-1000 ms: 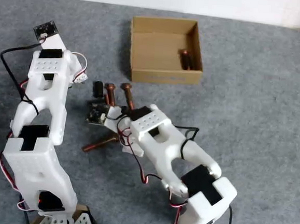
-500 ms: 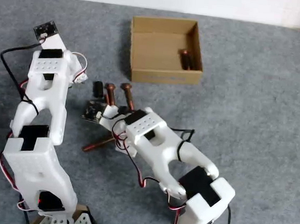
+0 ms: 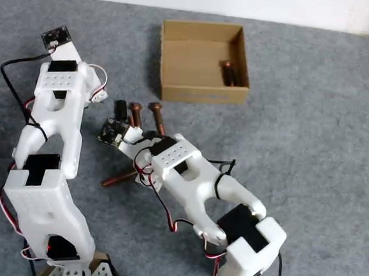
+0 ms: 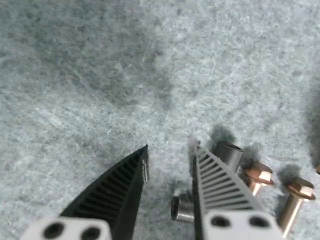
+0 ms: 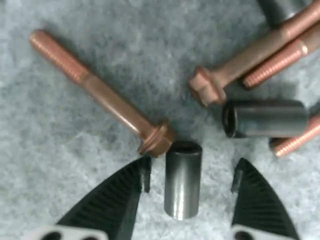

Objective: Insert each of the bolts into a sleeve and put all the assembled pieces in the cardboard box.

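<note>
Sleeve [image 5: 183, 187] inside wide-spread right gripper [image 5: 191, 175]: lower, pinch mid-body, keep clear of bolt [image 5: 102, 92] head just beside it. Left gripper [image 4: 169, 162] parted, holding nothing.

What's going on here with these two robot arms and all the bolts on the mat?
The right end effector is open and straddles a dark sleeve lying on the grey mat, right beside the head of a copper bolt. The left end effector is open too, above the mat near another sleeve. One assembled piece already lies in the cardboard box. Other bolts and sleeves are loose on the mat, not yet paired.
</note>
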`<move>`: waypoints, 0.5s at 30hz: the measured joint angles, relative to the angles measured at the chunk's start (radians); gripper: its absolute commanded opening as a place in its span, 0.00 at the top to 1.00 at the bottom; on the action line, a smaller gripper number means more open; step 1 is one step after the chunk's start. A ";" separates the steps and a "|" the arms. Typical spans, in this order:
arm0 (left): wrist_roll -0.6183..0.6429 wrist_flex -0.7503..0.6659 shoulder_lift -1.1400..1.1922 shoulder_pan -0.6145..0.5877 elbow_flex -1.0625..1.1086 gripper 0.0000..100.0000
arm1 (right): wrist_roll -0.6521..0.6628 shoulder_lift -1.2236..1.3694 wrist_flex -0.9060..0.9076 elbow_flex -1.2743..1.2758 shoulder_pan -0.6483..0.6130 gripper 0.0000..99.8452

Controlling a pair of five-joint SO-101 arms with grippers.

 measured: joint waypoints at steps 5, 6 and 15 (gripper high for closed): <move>0.000 0.000 0.000 0.000 0.000 0.85 | -0.002 0.123 0.100 -0.110 0.000 0.80; 0.000 0.000 0.000 0.000 0.000 0.85 | -0.002 0.144 0.129 -0.144 0.000 0.82; 0.000 0.000 0.000 0.000 0.000 0.85 | -0.003 0.259 0.241 -0.325 0.011 0.99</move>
